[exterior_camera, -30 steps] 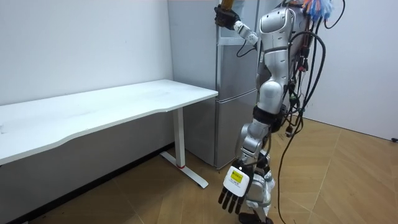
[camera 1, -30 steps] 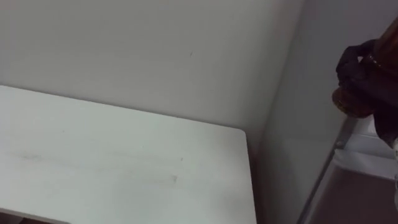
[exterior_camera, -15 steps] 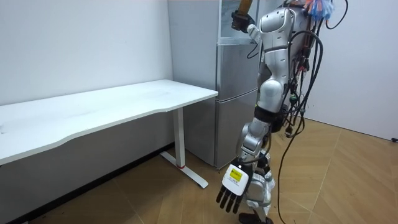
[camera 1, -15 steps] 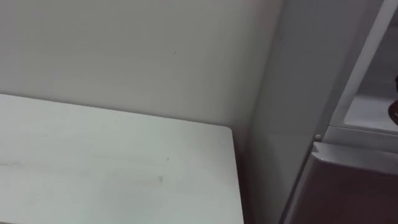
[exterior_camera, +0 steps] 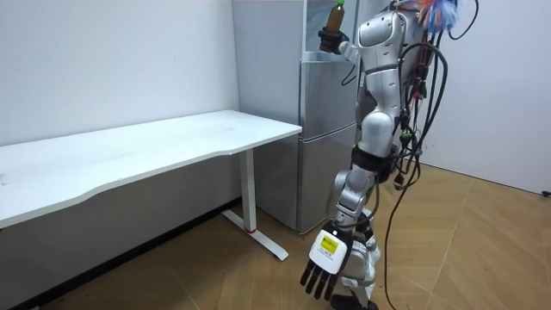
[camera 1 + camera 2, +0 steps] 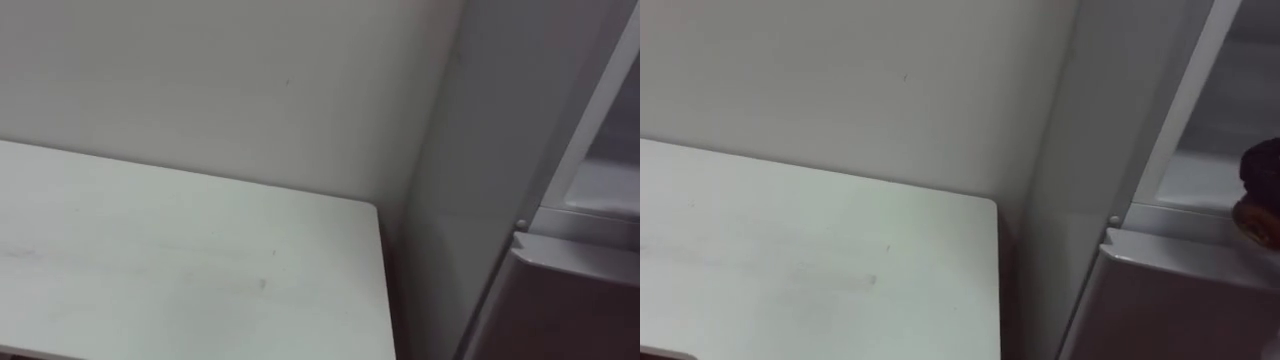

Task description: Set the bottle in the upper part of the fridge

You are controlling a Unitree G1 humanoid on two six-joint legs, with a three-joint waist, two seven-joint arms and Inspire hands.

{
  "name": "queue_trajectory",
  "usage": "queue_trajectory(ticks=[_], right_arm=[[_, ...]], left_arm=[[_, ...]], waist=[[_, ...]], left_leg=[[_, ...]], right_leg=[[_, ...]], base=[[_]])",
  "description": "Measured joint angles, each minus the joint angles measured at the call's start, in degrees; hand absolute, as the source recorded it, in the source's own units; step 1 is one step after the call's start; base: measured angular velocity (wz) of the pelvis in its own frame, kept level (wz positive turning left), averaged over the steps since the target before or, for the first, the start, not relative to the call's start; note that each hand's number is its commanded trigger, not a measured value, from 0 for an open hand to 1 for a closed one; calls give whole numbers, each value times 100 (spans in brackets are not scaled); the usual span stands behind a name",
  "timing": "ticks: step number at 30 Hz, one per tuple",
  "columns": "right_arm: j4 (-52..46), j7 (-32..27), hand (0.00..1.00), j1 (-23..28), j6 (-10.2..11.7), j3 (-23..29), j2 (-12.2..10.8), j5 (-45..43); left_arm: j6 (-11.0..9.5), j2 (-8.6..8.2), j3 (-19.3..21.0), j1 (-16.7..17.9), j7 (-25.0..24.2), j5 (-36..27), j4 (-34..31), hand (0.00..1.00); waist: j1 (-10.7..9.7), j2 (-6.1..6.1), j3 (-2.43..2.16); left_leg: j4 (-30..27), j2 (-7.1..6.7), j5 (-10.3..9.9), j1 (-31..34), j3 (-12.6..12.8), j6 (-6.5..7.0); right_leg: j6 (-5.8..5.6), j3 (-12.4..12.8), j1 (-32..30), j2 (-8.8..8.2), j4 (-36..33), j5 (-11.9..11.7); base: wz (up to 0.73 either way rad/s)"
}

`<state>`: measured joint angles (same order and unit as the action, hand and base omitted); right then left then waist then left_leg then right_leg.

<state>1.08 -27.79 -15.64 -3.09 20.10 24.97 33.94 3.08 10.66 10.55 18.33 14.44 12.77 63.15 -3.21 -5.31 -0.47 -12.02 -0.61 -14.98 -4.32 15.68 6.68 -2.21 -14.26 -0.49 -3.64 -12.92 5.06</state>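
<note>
Bottle (image 5: 337,12): brown with a green cap, held roughly upright in the right robot hand (image 5: 328,39), whose fingers are curled round its lower body. The base is at the front edge of the open upper compartment (image 6: 1200,175) of the fridge (image 5: 323,129), not yet set down. Carry the base inward above the compartment floor, clear of the top edge of the lower door (image 6: 1180,300). Lower it until the base sits flat, and release only when it is fully supported. Withdraw the hand straight back to avoid tipping the bottle. The left robot hand (image 5: 320,269) hangs by the leg, fingers straight, idle. The worktop (image 6: 180,270) stands just beside the fridge, on the robot's left.
</note>
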Motion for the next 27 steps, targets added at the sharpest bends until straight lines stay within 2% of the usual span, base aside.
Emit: queue_trajectory(ticks=[3,8,12,16,23,27], right_arm=[[133,-2,100,0,0,0,12,-5],[320,-3,100,-1,0,-23,49,-6],[483,5,100,-1,0,-43,94,-9],[602,2,100,-1,0,-61,157,-21],[604,-57,100,-2,7,-85,279,-306],[623,-132,100,-40,7,-95,443,-299]], left_arm=[[-1,-1,1,11,0,28,-74,0],[0,-6,-5,56,-18,28,-129,0],[-3,-6,-7,101,-63,26,-128,0],[-67,2,16,140,-154,26,-121,0],[-223,23,136,142,-265,29,-113,0],[-245,28,177,143,-275,28,-118,0]], waist=[[36,55,-20],[49,49,-9],[57,27,12],[88,-27,71],[155,-71,75],[226,-68,68]], left_leg=[[4,-4,2,-4,4,3],[12,-12,4,-29,3,1],[13,-12,5,-49,-5,0],[9,-15,5,-9,-4,0],[-58,-20,4,132,0,1],[-70,-21,4,148,-5,1]], right_leg=[[-9,-18,-13,-16,-42,18],[-7,-125,-14,-45,-112,70],[2,-163,12,-48,-112,80],[8,-162,-83,-71,-228,100],[24,-165,-271,-127,-391,149],[24,-161,-274,-124,-387,151]], base=[[0],[1],[0],[-1],[0],[0]])
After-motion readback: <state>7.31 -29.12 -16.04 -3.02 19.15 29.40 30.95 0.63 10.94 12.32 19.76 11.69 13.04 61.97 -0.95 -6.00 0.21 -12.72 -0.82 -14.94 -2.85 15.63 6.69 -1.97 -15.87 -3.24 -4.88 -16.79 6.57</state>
